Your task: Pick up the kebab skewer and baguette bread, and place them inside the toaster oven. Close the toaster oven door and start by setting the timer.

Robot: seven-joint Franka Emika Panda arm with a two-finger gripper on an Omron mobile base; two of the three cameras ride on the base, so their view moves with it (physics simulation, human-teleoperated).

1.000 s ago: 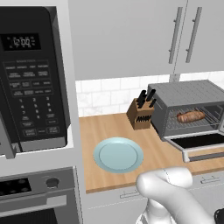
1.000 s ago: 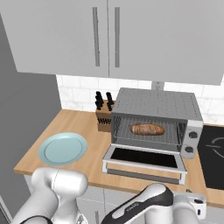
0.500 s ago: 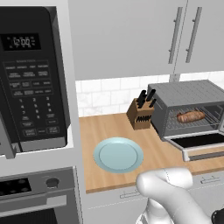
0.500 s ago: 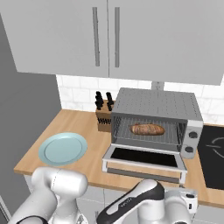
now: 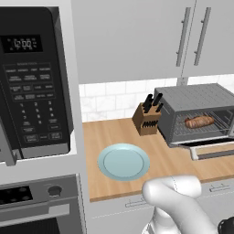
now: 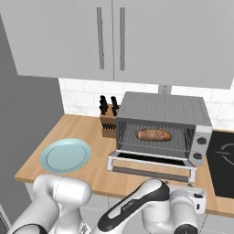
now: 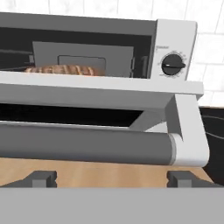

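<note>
Currently, reading from left to right in the right base view, a pale blue plate (image 6: 66,155) is lying bare on the table (image 6: 96,171) at about 9 o'clock of the scene, a knife block (image 6: 108,123) is standing just beside the toaster oven (image 6: 162,125), and the oven is sitting at about 3 o'clock. Its door (image 6: 153,165) is tilted partly up, still open, hinged along the lower edge. On the wire rack inside, the baguette bread (image 6: 154,135) is resting: a stubby golden-brown loaf with darker crosswise scores. Whether the kebab skewer is lying in there too cannot be told. The loading step is therefore judged at least half done; closing the door and turning the timer knob (image 7: 173,65), at 1 o'clock in the hand view, are judged to be remaining. The end effector (image 7: 111,177) is hovering low before the door's dark handle bar (image 7: 83,146), its fingers spread fully apart and gripping nothing.
</note>
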